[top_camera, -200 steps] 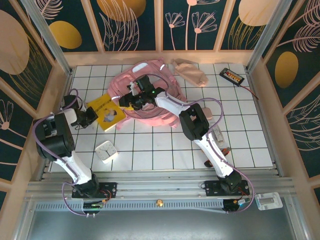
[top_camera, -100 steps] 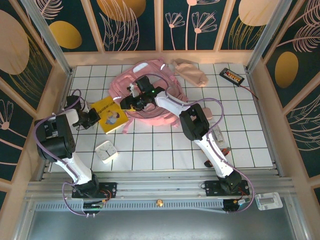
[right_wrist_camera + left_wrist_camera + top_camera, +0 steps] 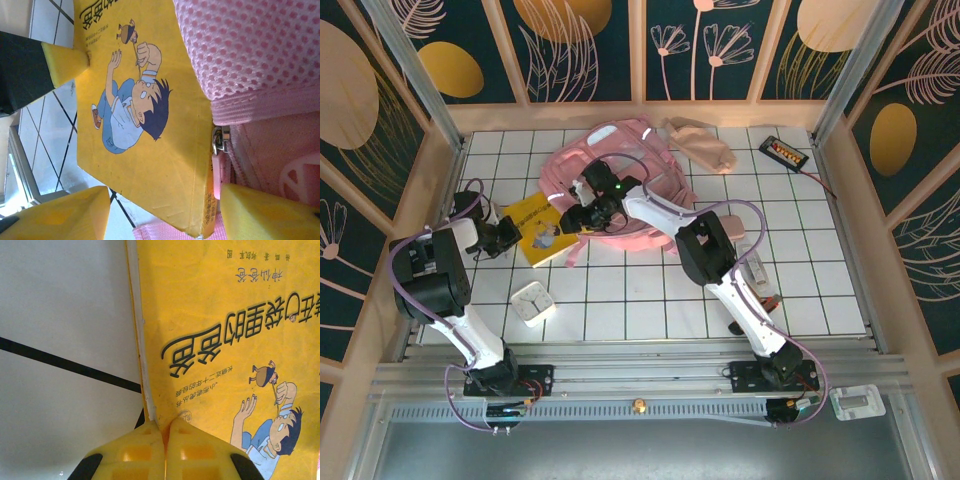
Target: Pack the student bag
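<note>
1. The student bag (image 3: 620, 165), large and pink, lies flat toward the far side of the white tiled tabletop (image 3: 650, 300); all positions below are given relative to it
2. The picture book (image 3: 538, 228), yellow with its cover up, lies just left of the bag, one corner touching the bag's near-left rim. In the right wrist view the book (image 3: 165, 165) meets the bag's pink mesh panel (image 3: 250, 45) beside a metal zip pull (image 3: 220, 140)
3. The left end effector (image 3: 505, 232) sits at the side of the book away from the bag, closed on the book. In the left wrist view its two yellow fingers (image 3: 135, 455) meet at the book's page edge
4. The right end effector (image 3: 582, 215) is over the bag's left rim, jaws open. In its wrist view the yellow fingers (image 3: 60, 215) stand well apart, either side of the book's corner and the zip pull, gripping nothing
5. A small white square item (image 3: 532, 302) lies to the near left of the bag, well apart from it
6. A beige cloth pouch (image 3: 700, 143) lies just right of the bag's far end
7. A flat black device (image 3: 784, 152) lies farther right of the bag, beyond the pouch
</note>
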`<state>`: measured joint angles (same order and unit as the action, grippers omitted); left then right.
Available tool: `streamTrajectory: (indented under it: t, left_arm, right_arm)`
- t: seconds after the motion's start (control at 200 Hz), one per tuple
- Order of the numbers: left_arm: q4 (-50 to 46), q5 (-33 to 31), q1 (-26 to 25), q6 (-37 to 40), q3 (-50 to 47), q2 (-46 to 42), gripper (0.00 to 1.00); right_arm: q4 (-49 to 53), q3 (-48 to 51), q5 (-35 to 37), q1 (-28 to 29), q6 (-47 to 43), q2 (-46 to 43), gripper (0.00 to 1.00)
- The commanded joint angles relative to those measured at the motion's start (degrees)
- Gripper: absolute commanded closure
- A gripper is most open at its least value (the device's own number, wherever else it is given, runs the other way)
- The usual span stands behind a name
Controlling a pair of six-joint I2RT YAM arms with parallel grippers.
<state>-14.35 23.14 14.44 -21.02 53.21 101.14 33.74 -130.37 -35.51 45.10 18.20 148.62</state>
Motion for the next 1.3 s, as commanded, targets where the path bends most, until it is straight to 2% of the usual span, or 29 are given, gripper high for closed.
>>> streamTrajectory:
  t: [0.0,0.25,0.42,0.58,0.776,0.861,0.946,1.066,1.161,1.296]
  left_arm:
    - [-10.3,-1.3,-2.0,2.1,-4.5,5.5,1.0]
    - [-9.1,1.5,-2.0,1.8,-4.9,6.3,1.0]
    - [-7.8,4.4,-2.0,0.5,-5.4,6.6,1.0]
    - [-7.0,4.9,-2.0,0.1,-7.0,6.0,1.0]
    - [-6.0,5.4,-2.0,-0.7,-8.8,5.3,1.0]
    - [-6.0,5.6,-2.0,-0.7,-9.2,5.0,1.0]
    - [-5.8,6.0,-2.0,-1.0,-9.4,5.0,1.0]
    - [-5.3,6.7,-2.0,-1.3,-9.5,5.2,1.0]
    - [-5.0,7.2,-2.1,-1.5,-9.7,5.2,1.0]
    - [-4.6,7.9,-2.1,-1.9,-9.8,5.0,1.0]
  right_arm:
    - [9.2,0.4,2.4,0.1,0.1,2.8,0.39]
    - [4.9,-1.8,-6.0,0.8,3.2,5.3,0.4]
    - [5.7,-2.0,-9.0,0.8,3.2,5.8,0.4]
    - [13.0,-2.7,-6.3,0.8,0.6,6.9,0.4]
    - [22.6,-4.4,8.9,2.0,-4.2,7.9,0.4]
    - [22.7,-4.0,9.3,2.5,-5.9,8.1,0.4]
    - [20.4,-4.2,6.4,3.1,-5.2,8.1,0.4]
    - [13.6,-4.0,-1.9,3.3,-2.7,6.7,0.4]
    - [4.4,-1.3,-8.2,2.5,1.5,3.4,0.4]
    - [-12.2,9.1,-14.6,0.6,10.8,-3.5,0.42]
